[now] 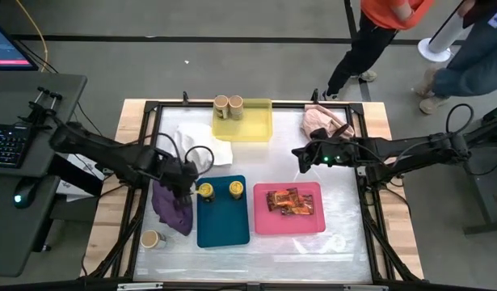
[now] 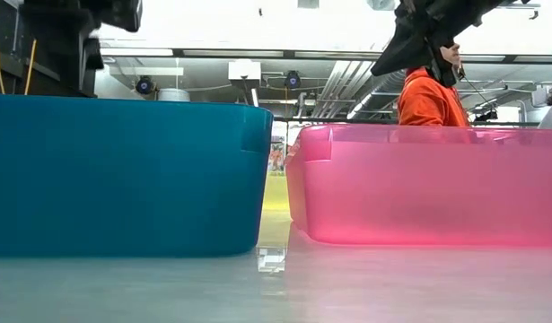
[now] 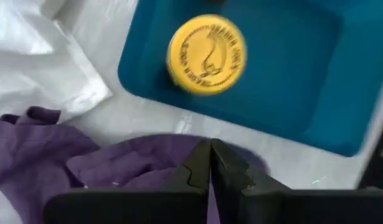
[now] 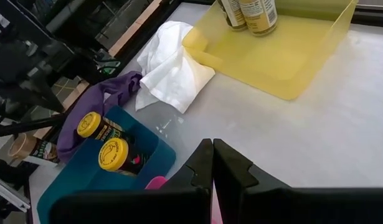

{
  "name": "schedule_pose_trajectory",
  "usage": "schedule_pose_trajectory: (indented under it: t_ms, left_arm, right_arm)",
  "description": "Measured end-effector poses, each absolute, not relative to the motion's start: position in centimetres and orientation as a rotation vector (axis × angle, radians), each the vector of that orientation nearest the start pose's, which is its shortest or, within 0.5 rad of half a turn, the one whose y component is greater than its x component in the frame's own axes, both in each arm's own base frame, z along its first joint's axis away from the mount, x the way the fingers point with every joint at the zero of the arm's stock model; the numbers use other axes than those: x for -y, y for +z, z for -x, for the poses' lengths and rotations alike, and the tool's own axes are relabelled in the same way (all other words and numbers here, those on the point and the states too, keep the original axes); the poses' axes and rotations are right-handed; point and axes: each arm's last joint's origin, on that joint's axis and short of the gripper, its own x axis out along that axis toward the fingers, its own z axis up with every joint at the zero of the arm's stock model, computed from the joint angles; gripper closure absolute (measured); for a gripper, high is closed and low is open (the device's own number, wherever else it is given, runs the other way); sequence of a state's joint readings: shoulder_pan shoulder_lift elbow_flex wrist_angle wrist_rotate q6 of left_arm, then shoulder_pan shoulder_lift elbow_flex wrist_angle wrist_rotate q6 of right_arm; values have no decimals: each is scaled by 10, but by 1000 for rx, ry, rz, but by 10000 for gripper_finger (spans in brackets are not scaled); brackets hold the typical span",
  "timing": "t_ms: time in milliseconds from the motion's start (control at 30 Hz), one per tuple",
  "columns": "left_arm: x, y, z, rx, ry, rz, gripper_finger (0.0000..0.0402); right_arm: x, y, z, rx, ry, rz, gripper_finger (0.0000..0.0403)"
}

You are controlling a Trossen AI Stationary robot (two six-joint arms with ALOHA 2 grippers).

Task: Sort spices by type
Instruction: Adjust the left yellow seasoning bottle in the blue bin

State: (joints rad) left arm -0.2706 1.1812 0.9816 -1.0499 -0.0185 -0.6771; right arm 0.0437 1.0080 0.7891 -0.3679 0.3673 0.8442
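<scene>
Teal tray [image 1: 223, 218] holding two yellow-lid jars [image 1: 205, 191], my left tool [image 1: 183, 174] clenched empty beside it over purple cloth [image 1: 174, 206], right tool [image 1: 301, 158] clenched above pink tray [image 1: 288, 222].

Grey floor [image 1: 232, 65], a dark desk with keyboard [image 1: 7, 145] — ceiling ducts, perhaps pipes [image 2: 347, 81], overhead.

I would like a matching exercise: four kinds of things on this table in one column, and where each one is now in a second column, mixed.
Things:
1. two tan-lidded round jars
2. two yellow-lidded jars
3. orange-red foil packets
4. single tan-lidded jar

Places:
A. in the pink rectangular tray
B. on the table beside the purple cloth
C. in the yellow tray
D. in the teal tray

Pairs: 1-C, 2-D, 3-A, 4-B
</scene>
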Motion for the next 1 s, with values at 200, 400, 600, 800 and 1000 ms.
schedule_pose_trajectory:
  t_ms: [200, 400, 600, 800, 1000]
  left_arm:
    - [53, 244, -209, -1329, 223, 315, 401]
    - [57, 226, -225, -1377, 184, 223, 401]
    - [58, 215, -234, -1386, 214, 162, 401]
    - [59, 214, -239, -1349, 187, 152, 401]
    - [60, 215, -244, -1300, 157, 146, 401]
  right_arm:
    - [1, 276, -214, -426, -540, -680, 403]
    - [1, 272, -218, -443, -544, -675, 403]
    - [1, 271, -219, -443, -543, -676, 402]
    - [1, 271, -219, -444, -536, -679, 402]
    - [1, 271, -220, -444, -535, -679, 402]
